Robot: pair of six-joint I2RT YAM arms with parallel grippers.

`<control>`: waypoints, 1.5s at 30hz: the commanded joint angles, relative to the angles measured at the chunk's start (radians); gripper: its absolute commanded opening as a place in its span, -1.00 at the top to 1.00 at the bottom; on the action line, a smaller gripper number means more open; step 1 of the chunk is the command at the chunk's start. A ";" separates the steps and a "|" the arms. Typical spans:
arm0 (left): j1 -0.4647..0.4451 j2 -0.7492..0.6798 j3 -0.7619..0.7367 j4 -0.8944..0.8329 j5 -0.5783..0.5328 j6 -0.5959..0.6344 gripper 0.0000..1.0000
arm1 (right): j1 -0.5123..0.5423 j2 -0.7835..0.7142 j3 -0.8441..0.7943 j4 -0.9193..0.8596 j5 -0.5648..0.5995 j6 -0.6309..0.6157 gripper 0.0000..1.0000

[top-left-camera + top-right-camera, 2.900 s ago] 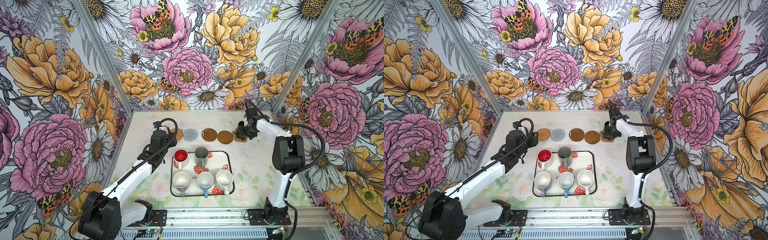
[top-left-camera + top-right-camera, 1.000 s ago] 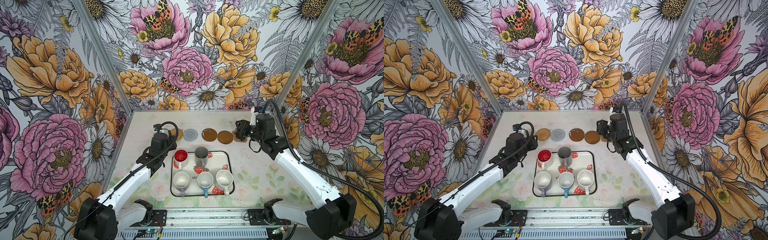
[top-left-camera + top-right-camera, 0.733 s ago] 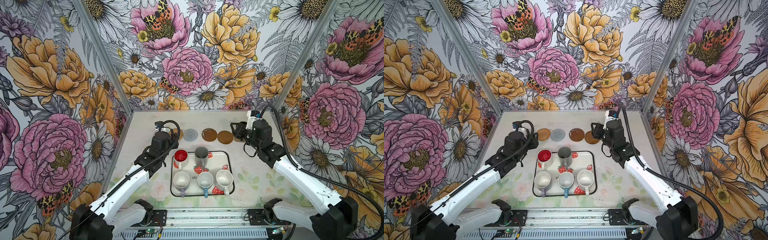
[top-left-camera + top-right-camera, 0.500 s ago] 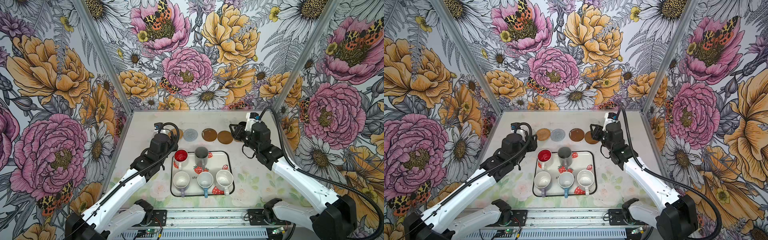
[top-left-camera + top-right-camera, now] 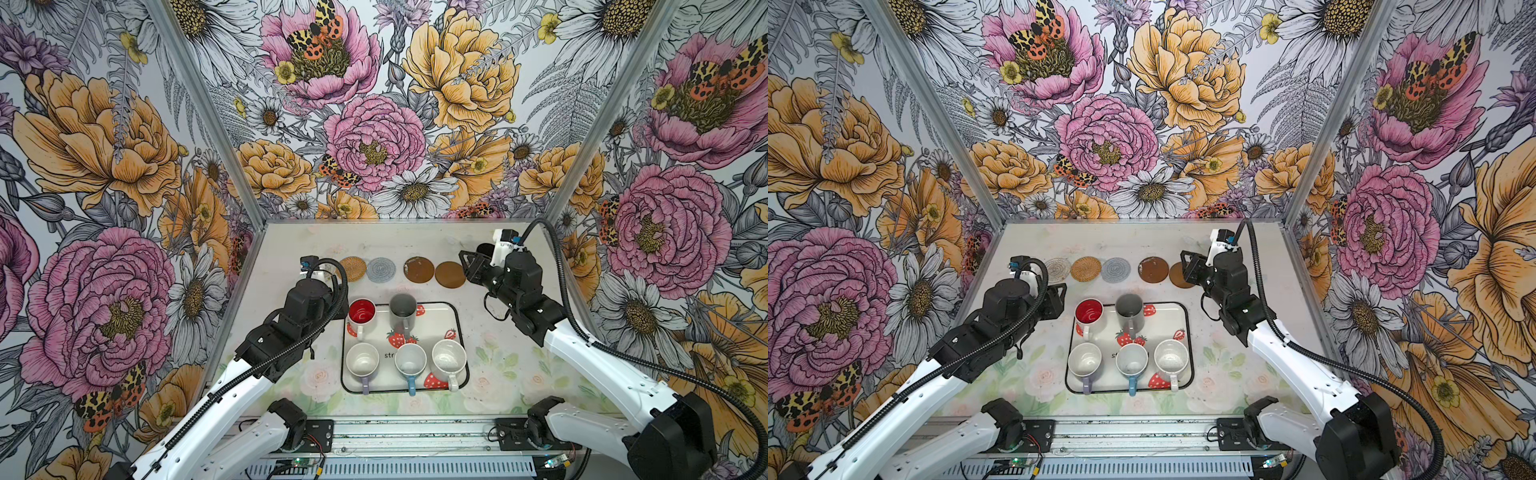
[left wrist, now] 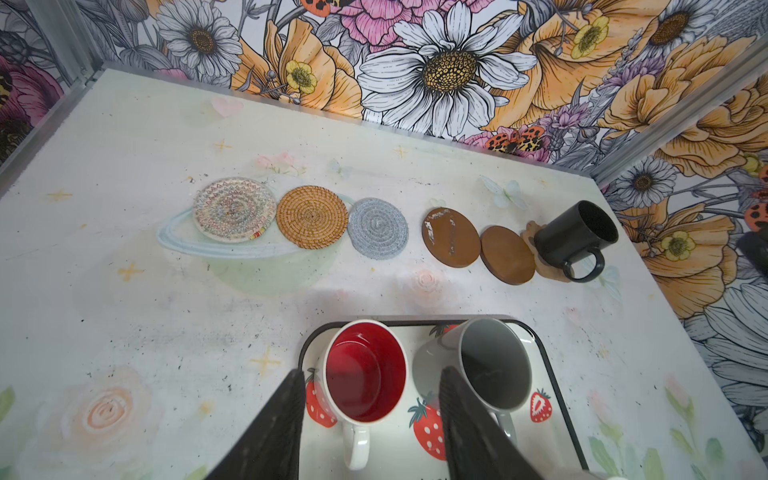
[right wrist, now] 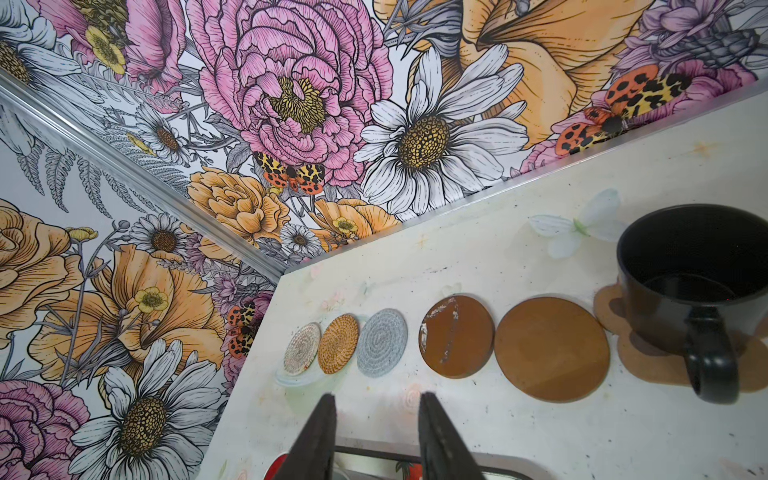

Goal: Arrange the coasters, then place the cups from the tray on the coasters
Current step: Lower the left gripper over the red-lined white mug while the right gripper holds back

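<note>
left gripper (image 6: pixel 372 371) fingers apart, hovering right by the red-inside mug (image 6: pixel 357 395) in the tray's (image 5: pixel 432 322) far left corner, right gripper (image 7: pixel 377 396) apart too, holding nothing, past the tray's far edge, black mug (image 6: pixel 569 237) sitting on the paw coaster (image 7: pixel 648 365) beyond the tray's far right corner

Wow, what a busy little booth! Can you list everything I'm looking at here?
Table: one, pale with faint flowers, booth floor.
Walls: three, bold floral print, around the table.
Tray: one, cream with strawberries, near middle of table.
Coasters: six, row beyond the tray: multicoloured woven, tan woven, grey woven, brown discs, tan paw-shaped at the right end.
Mugs on tray: five; white with red inside, plain grey, lilac, light blue, speckled white.
Black mug: one, black, on the paw-shaped coaster.
Left gripper: one, black, open, beside the red-inside mug.
Right gripper: one, black, open, by the row's right end.
</note>
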 commanded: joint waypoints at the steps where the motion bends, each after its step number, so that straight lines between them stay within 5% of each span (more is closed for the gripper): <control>1: -0.024 -0.038 0.019 -0.077 0.017 -0.019 -0.07 | 0.006 0.015 -0.005 0.052 -0.015 0.005 0.30; 17: -0.101 -0.003 -0.041 -0.186 0.047 -0.047 -0.05 | 0.004 0.072 0.005 0.058 -0.019 -0.017 0.29; 45: -0.108 0.262 -0.129 -0.120 0.112 -0.079 -0.14 | 0.001 0.184 0.046 0.077 -0.051 -0.014 0.20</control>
